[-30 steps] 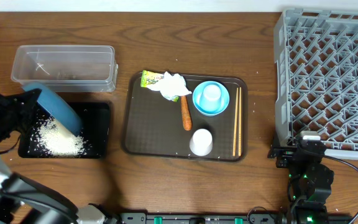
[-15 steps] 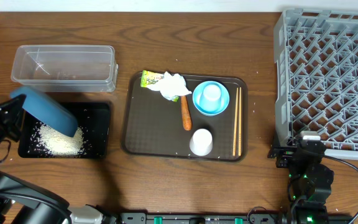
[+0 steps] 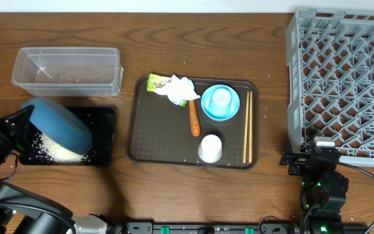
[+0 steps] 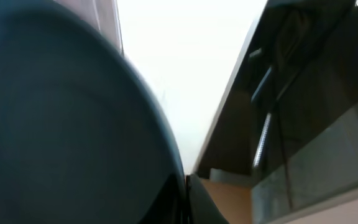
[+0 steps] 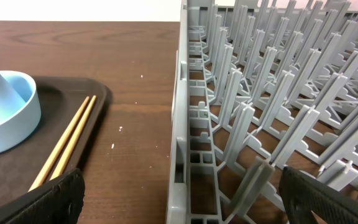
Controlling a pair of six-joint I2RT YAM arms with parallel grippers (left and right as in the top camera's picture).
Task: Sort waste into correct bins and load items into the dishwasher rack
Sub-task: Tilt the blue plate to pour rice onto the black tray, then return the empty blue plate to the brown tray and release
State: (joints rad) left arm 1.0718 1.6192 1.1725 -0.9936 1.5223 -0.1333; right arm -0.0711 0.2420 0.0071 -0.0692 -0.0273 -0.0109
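Note:
My left gripper (image 3: 19,123) is shut on the dark blue plate (image 3: 58,123) and holds it tilted over the black tray (image 3: 106,140), where the white rice (image 3: 62,151) lies. The plate fills the left half of the left wrist view (image 4: 61,124). The clear tub (image 3: 67,70) stands behind the black tray. On the brown serving tray (image 3: 154,130) are the yellow-green wrapper (image 3: 156,82), white tissue (image 3: 182,90), carrot (image 3: 194,119), light blue bowl (image 3: 210,109) with a white cup (image 3: 221,97) in it, another cup (image 3: 210,148) and chopsticks (image 3: 247,127). My right gripper (image 5: 179,199) is open beside the grey rack (image 3: 343,84).
The rack's side wall (image 5: 194,124) stands between my right fingers in the right wrist view, with the chopsticks (image 5: 64,149) and bowl (image 5: 8,112) to its left. Bare wooden table (image 3: 271,130) lies between the serving tray and the rack.
The left gripper has turned the plate from steeply tilted to flatter, its underside now facing up over the black tray. The rice pile looks partly covered. The right arm has not moved.

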